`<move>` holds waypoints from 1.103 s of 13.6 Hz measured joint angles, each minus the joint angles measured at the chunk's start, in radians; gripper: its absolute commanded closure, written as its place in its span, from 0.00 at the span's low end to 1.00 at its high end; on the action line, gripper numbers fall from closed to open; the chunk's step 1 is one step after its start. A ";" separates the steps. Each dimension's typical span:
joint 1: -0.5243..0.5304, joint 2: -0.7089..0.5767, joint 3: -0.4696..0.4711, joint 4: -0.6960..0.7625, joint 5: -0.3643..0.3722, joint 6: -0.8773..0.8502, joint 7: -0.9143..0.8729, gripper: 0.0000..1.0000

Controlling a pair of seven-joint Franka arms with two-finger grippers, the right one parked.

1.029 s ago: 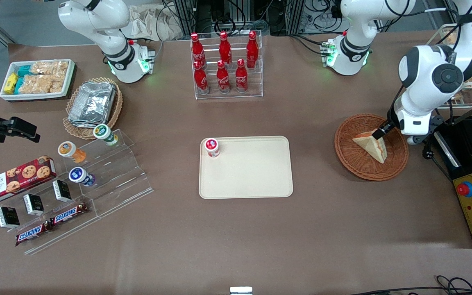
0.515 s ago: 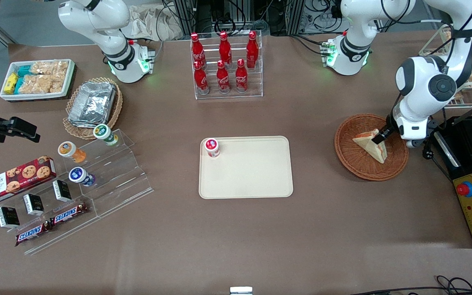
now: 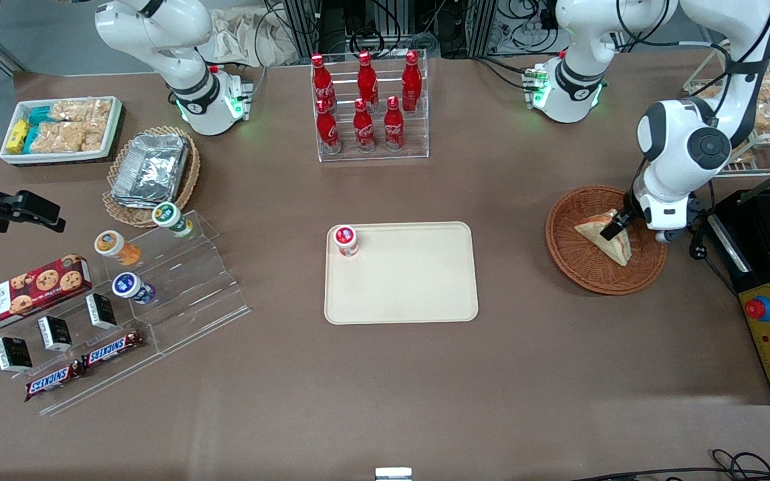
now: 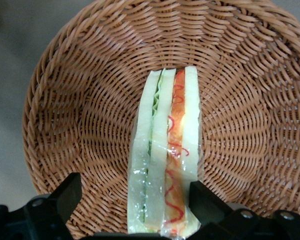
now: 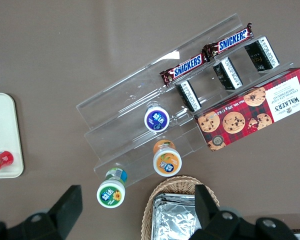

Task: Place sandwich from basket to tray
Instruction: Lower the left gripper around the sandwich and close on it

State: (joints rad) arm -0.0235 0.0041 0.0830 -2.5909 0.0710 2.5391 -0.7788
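Left arm's black two-finger gripper, lowered into the round, shallow, reddish-brown woven wicker basket: fingers spread wide, one finger standing clear of the sandwich with a gap of bare weave between, the other finger close against or just beside the bread; nothing clamped. Triangular sandwich wedge of pale cream bread, with a green layer and an orange-red filling layer at its cut edge, clear wrap over it: lies in the basket on the woven floor, between the two fingers, nearer to one than to the other. In the front view the same sandwich sits in the basket directly under the gripper, one corner pointing toward the front camera. Flat rectangular beige-cream plastic tray with rounded corners: on the brown table, well apart from the basket, toward the parked arm's end. Small red-lidded cup: stands in the tray, in a corner farther from the front camera.
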 measured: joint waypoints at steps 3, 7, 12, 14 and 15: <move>-0.002 0.013 -0.003 0.000 -0.003 0.013 -0.016 0.00; -0.003 0.006 -0.004 0.016 -0.009 0.020 -0.074 0.00; -0.017 -0.030 -0.019 0.043 -0.009 -0.030 -0.124 0.00; -0.019 -0.028 -0.028 0.042 -0.009 -0.036 -0.132 0.00; -0.020 -0.023 -0.029 0.040 -0.008 -0.037 -0.133 0.00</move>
State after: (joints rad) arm -0.0430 -0.0193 0.0540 -2.5509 0.0626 2.5023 -0.9119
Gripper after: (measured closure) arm 0.000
